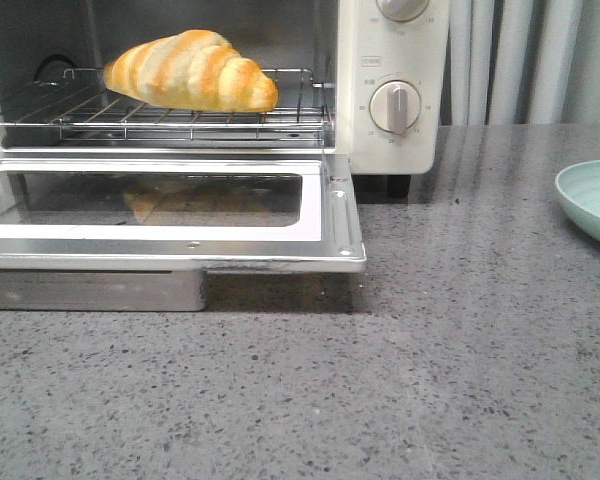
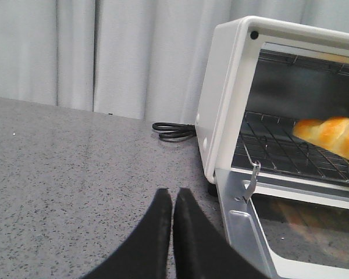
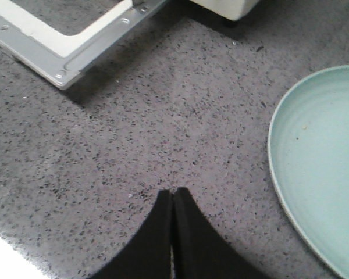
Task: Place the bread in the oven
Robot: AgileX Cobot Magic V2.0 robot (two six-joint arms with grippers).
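Observation:
The bread (image 1: 192, 70), a golden-orange croissant with pale stripes, lies on the wire rack (image 1: 160, 112) inside the cream-white oven (image 1: 392, 90). The oven's glass door (image 1: 170, 210) hangs open and flat over the counter. In the left wrist view the bread (image 2: 331, 135) shows on the rack inside the oven (image 2: 221, 110). My left gripper (image 2: 173, 192) is shut and empty, above the counter beside the oven's left side. My right gripper (image 3: 173, 192) is shut and empty, above the counter between the door corner (image 3: 64, 72) and the plate. Neither gripper shows in the front view.
A pale green plate (image 1: 595, 200) sits at the right edge of the grey speckled counter; it also shows in the right wrist view (image 3: 323, 168). A black power cord (image 2: 173, 131) lies behind the oven's left side. Grey curtains (image 2: 93, 52) hang behind.

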